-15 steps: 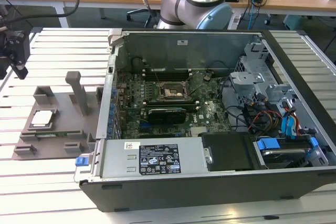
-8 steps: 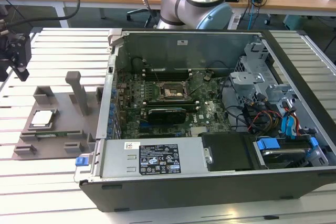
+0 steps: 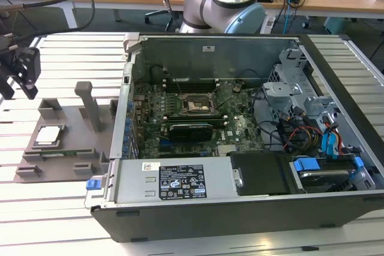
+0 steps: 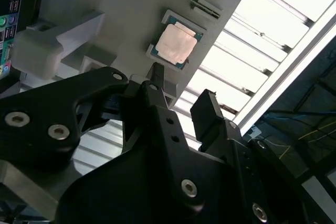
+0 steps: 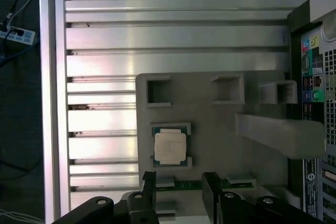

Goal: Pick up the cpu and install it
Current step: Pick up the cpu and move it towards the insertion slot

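Note:
The cpu [image 3: 48, 135] is a small square chip with a silvery top. It lies flat in a recess of the grey fixture plate [image 3: 75, 148], at the exterior view's left. Both wrist views look down on the cpu [image 4: 176, 44] [image 5: 169, 147] in its seat. My gripper [image 3: 19, 85] hangs above the table beyond the fixture's left corner, apart from the chip. Its two black fingers [image 5: 148, 183] stand spread, and the gripper [image 5: 180, 183] [image 4: 181, 92] is open with nothing between them. The black socket frame [image 3: 195, 105] sits on the motherboard inside the open computer case [image 3: 180, 184].
A tall grey post [image 3: 90, 109] and several raised blocks stand on the fixture plate beside the chip. The case wall [image 3: 123, 118] rises right next to the fixture. A long black card [image 3: 191, 130] lies in front of the socket. Cables and drive bays [image 3: 312, 130] crowd the case's right side.

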Tool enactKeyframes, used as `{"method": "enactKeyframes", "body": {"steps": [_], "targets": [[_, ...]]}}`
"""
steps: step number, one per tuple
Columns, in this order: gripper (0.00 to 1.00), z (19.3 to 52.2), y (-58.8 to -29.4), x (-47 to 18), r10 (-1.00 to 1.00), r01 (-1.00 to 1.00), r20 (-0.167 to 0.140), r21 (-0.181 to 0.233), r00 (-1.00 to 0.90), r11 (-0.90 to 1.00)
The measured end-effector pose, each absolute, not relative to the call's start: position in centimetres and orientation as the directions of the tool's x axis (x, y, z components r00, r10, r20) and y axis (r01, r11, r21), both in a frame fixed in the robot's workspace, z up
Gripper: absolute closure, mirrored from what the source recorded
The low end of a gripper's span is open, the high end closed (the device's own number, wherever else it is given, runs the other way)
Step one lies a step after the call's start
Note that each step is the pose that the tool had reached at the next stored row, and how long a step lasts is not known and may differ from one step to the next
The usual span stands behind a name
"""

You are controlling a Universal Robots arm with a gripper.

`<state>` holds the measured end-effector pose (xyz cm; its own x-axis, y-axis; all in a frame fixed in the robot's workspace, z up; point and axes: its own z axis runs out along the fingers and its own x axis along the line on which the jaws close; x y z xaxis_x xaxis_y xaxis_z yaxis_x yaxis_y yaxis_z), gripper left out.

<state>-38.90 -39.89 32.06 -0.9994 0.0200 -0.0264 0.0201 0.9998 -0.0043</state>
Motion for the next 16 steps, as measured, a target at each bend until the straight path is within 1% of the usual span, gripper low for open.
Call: {"method": "enactKeyframes", "body": {"steps": [16], "targets": [[0.52,29.8,-39.9,-38.2,0.007,0.008,-0.026,-0.005,-1.0,1.0]]}}
